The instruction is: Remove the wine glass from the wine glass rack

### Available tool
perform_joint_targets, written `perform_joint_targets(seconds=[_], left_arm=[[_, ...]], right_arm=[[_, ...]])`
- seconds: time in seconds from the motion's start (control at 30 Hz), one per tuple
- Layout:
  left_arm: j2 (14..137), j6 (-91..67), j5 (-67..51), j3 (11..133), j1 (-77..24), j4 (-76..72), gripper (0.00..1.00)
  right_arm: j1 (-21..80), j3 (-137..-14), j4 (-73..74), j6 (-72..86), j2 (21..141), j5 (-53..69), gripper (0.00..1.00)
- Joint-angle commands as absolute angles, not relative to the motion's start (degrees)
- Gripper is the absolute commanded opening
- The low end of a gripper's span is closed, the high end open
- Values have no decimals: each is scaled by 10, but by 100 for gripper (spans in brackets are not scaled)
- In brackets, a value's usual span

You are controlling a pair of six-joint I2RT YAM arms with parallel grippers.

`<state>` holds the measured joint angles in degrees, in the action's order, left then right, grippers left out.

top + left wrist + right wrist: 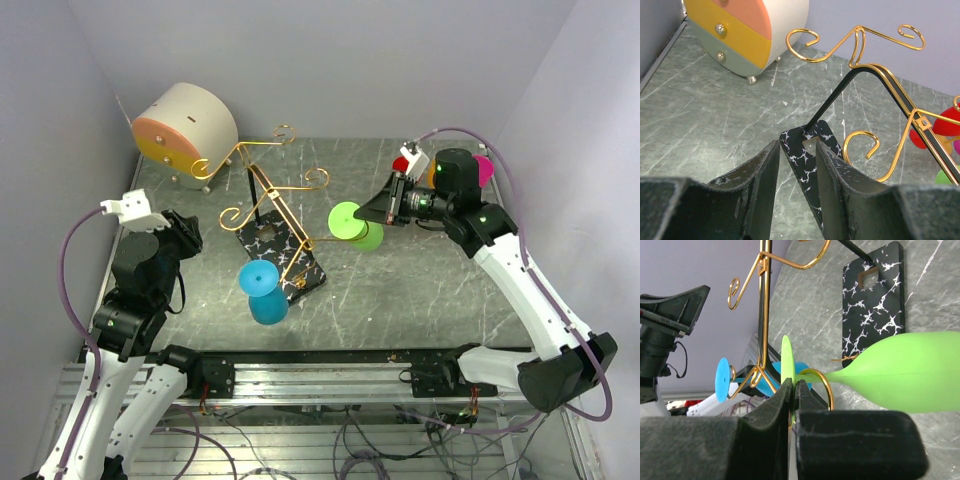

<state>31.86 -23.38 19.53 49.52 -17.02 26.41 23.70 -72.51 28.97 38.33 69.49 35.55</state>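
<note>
The wine glass rack [268,196] stands mid-table: gold wire arms, black post, black white-veined base [283,255]. A green wine glass [355,225] hangs at its right arm end, the stem inside a gold curl [821,382]. My right gripper [375,212] is shut on the rim of the green glass's foot [786,357], with the bowl [910,372] to the right. A blue wine glass [262,292] hangs from the near arm. My left gripper [190,232] is open and empty left of the rack. In its wrist view, the base [807,160] shows between its fingers [762,175].
A round beige drum with an orange and yellow face [185,125] stands at the back left, close to a rack scroll [802,42]. Red [401,163] and pink [484,168] things sit behind the right arm. Grey walls close in the left, back and right sides.
</note>
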Motion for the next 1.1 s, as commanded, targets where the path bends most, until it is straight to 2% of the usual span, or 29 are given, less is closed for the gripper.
perform_joint_targets(seconds=[0.0,0.57,1.07], left_arm=[[313,-234,209,492,-167,261,46],[317,-236,207,492,-167,261,46],[321,-238,206,493,-168,260,45]], right_arm=[[241,-719,294,387,674,315,0],[239,-706,331,380,625,305,0],[239,-698,305,387,623,395,0]])
